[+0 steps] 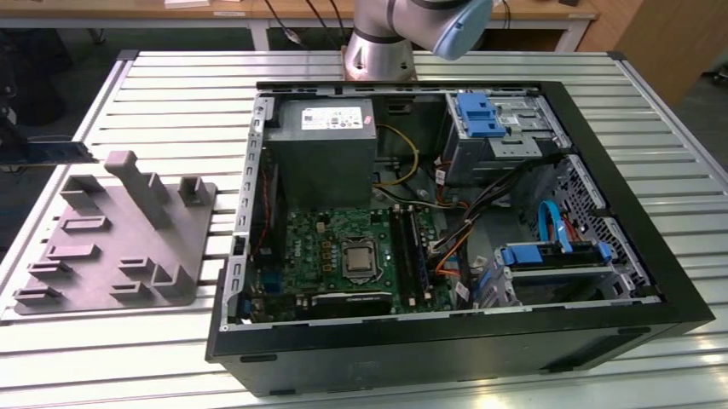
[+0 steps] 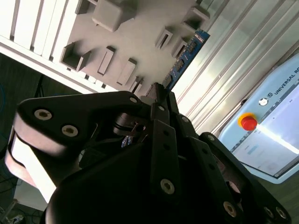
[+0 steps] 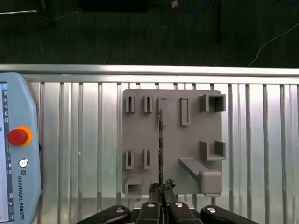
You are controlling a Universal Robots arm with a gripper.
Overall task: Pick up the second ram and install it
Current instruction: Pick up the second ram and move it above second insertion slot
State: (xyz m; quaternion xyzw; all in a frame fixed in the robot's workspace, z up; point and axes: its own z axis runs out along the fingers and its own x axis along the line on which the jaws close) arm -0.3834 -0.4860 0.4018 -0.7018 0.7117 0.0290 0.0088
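Observation:
My gripper [image 3: 161, 187] is shut on the second ram [image 3: 160, 140], a long thin stick seen edge-on in the first wrist view. It hangs above the grey slotted plate [image 3: 187, 144]. In the second wrist view the ram [image 2: 187, 55] shows its blue-green face, reaching out from the gripper [image 2: 158, 91] toward the plate [image 2: 140, 28]. At the exterior view's left edge the ram [image 1: 51, 152] is a dark strip beyond the plate [image 1: 114, 247]. The open computer case [image 1: 671, 290] lies to the exterior view's right, with the motherboard [image 1: 330, 247] and its memory slots [image 1: 412, 247] exposed.
A grey power supply box [image 1: 324, 145] sits at the case's far side, with blue-clipped drive bays [image 1: 489, 119] and loose cables [image 1: 466, 230] beside it. A teach pendant [image 3: 14, 149] with a red button lies on the slatted table [image 1: 637, 68]. The arm's base [image 1: 381, 47] stands behind the case.

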